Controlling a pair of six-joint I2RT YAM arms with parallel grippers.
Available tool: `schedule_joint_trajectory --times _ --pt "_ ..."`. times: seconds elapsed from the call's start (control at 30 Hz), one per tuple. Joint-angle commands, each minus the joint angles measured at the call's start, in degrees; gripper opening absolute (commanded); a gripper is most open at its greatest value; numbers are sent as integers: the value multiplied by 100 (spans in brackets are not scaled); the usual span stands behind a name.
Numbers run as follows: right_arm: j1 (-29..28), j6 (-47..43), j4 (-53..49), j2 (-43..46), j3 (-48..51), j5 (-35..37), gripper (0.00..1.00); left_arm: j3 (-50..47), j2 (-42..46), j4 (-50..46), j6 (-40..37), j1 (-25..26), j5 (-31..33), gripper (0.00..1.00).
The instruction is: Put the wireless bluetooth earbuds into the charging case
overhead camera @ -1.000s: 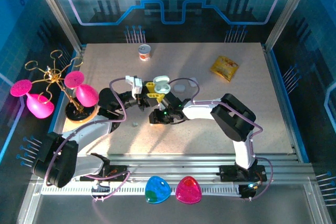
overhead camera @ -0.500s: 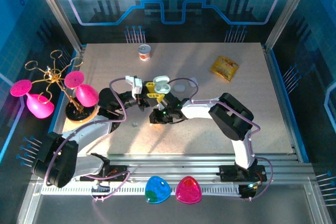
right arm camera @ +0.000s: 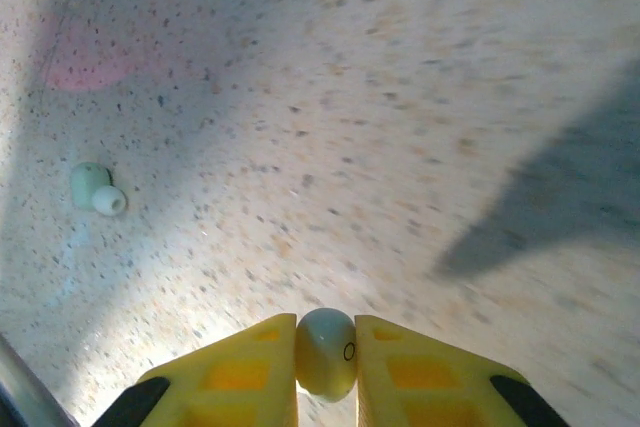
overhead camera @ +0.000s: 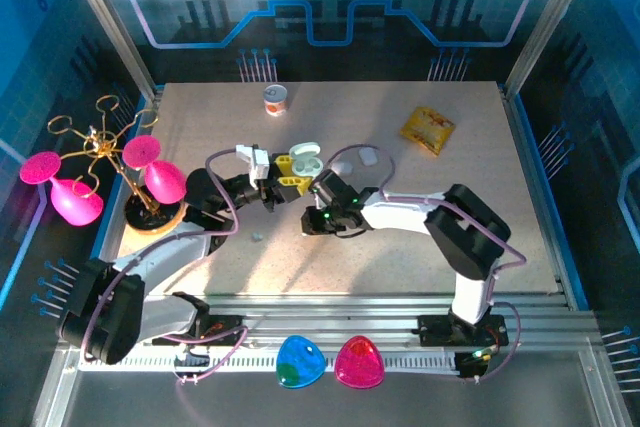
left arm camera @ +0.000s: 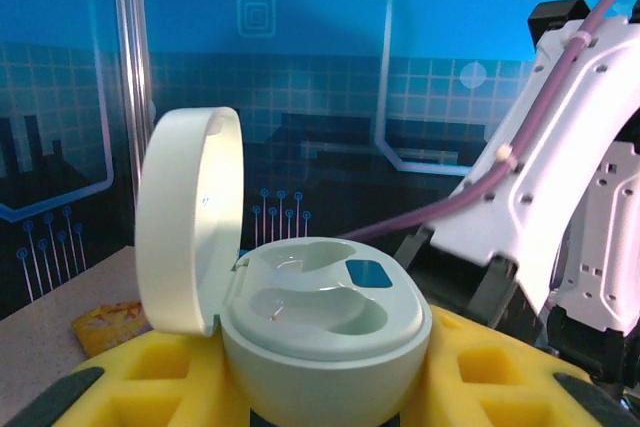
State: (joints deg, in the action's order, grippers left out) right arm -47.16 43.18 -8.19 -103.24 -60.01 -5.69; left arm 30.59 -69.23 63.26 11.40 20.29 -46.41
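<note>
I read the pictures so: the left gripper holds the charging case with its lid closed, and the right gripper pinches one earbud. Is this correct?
Not quite: the lid is open, swung up at the side of the case, as the left wrist view shows. The rest stands: the left gripper holds the charging case, and the right gripper pinches one earbud.
</note>
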Motion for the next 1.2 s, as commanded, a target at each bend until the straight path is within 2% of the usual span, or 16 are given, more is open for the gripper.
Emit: schedule_joint_trajectory --times 0.0,0.23,0.4,0.73,1.17 --pt "244 -323 -799 584 244 974 12 -44 129 -37 -190 -52 124 31" --pt "481 -219 -2174 1154 277 2525 10 -27 87 -16 -140 -52 124 31" --pt "515 -198 -2962 1151 111 3201 11 24 72 -25 -102 -52 106 31" --pt "487 136 -3923 788 -271 3761 10 34 105 -69 -94 -52 106 31" --pt "332 356 -4536 252 -688 4388 10 52 213 -315 -243 -56 160 31"
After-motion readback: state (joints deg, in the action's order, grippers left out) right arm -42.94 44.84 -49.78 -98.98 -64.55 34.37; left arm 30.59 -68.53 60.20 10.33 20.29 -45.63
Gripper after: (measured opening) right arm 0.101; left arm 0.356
